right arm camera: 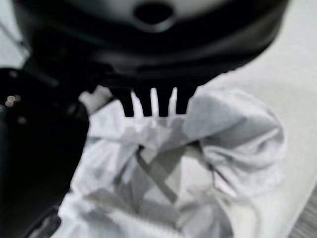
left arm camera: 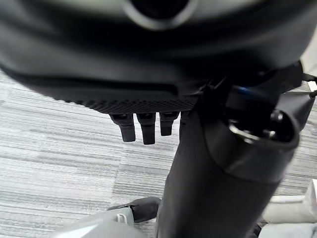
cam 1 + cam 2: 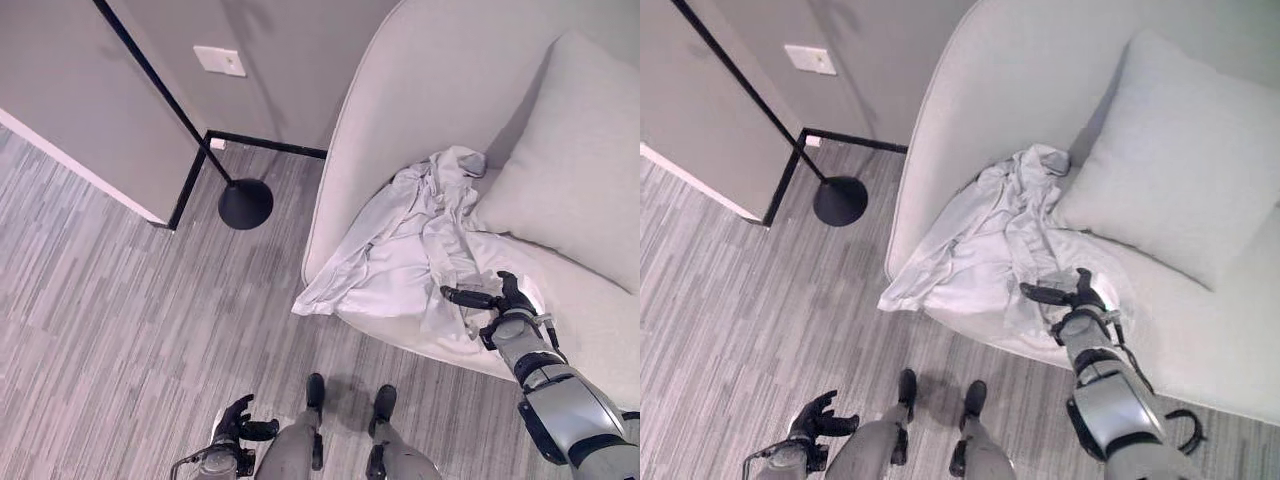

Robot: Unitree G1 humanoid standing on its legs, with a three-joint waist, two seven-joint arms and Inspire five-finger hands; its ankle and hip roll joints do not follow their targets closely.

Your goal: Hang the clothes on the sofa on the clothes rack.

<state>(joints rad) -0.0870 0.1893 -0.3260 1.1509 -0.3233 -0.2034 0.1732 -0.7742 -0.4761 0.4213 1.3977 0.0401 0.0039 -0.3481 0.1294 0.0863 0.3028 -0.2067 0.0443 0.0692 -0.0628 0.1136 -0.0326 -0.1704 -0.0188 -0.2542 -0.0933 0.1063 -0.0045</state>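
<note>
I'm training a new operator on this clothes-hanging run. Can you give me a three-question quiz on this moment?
1. True or false: the white garment lies crumpled on the sofa, one edge hanging over the seat's front.
2. Which hand is at the garment? A) left hand B) right hand C) both
3. Fill in: the black round base of the floor lamp stands on the ____, beside the sofa.

Key
1. True. The garment is bunched beside the pillow.
2. B. The right hand is over the garment, thumb spread from the fingers; the left hand hangs low over the floor.
3. Floor.
</note>
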